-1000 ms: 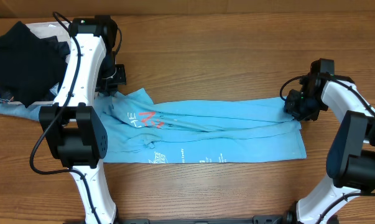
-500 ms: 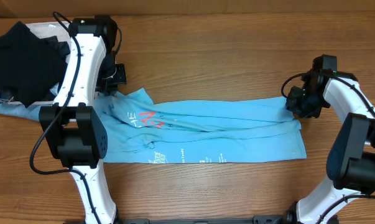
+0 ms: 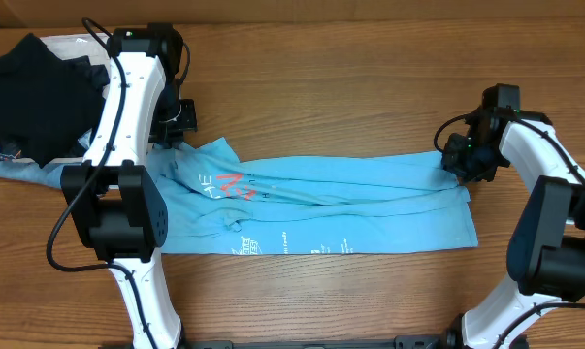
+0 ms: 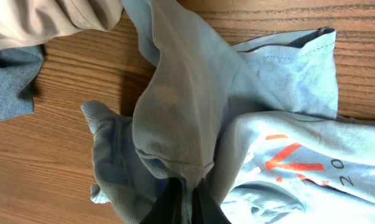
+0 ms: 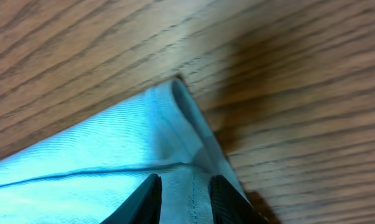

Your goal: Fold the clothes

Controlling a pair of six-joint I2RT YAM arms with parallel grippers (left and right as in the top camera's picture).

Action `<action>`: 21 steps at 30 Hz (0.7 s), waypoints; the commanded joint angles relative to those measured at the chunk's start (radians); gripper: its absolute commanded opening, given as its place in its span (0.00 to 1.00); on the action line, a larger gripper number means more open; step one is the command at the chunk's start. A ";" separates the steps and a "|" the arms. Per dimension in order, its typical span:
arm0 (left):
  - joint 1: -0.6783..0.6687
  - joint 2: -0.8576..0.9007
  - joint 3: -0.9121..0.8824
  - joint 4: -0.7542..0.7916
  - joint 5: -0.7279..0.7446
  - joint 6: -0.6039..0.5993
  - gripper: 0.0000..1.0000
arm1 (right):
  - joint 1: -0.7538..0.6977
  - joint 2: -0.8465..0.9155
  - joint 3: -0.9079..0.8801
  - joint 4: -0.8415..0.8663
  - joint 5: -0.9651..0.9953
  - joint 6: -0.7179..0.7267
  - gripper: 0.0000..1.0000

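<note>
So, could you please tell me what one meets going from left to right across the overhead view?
Black garment → left claw → T-shirt → right claw.

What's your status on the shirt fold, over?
Left gripper shut on the T-shirt, bunched end. Right gripper open, astride the hem corner. T-shirt laid out long between both arms. Black garment piled by left arm.

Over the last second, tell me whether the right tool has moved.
Yes, slightly. The right tool swung a little right, away from the far right corner of the light blue T-shirt, then came back left to it.
</note>
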 commanded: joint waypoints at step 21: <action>-0.002 -0.026 -0.005 -0.006 -0.014 -0.020 0.04 | 0.005 -0.013 0.001 -0.005 0.043 -0.003 0.29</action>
